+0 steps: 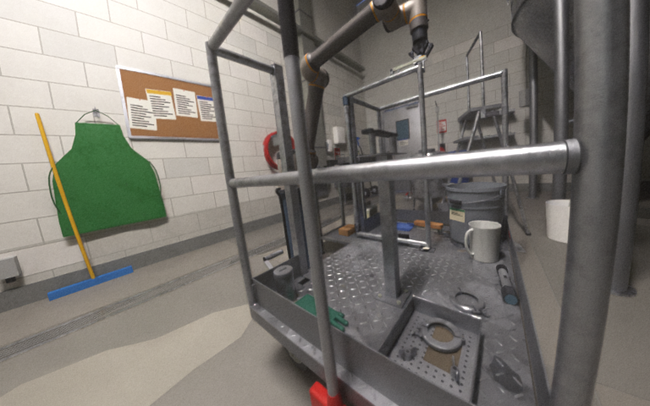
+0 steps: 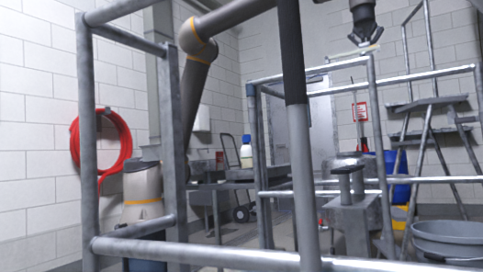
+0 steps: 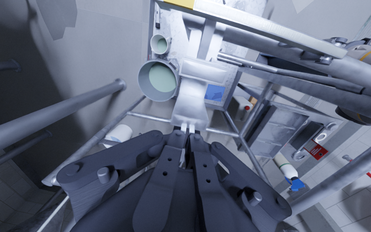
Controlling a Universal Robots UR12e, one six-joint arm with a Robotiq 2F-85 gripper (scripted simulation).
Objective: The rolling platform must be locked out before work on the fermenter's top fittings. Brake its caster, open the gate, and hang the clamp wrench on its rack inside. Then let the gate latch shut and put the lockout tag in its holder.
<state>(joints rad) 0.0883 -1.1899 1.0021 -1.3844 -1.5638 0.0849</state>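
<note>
The rolling platform (image 1: 407, 287) has a diamond-plate deck ringed by steel rails, with the gate (image 1: 383, 81) at its far end. My gripper (image 1: 421, 51) (image 2: 365, 40) (image 3: 187, 131) is closed on a pale metal piece, pointing down just above the gate's top rail. A red lockout tag (image 3: 314, 150) lies far below beside the frame. A ring clamp rests in a perforated tray at the deck's near corner. A red caster brake (image 1: 325, 395) shows under the near edge.
A grey bucket (image 1: 477, 206) (image 3: 158, 80) and a white mug (image 1: 484, 241) (image 3: 160, 44) stand on the deck, beside a central post (image 1: 390, 239). A step ladder (image 2: 431, 138) stands beyond the gate. A thick column (image 1: 589, 206) rises on the right.
</note>
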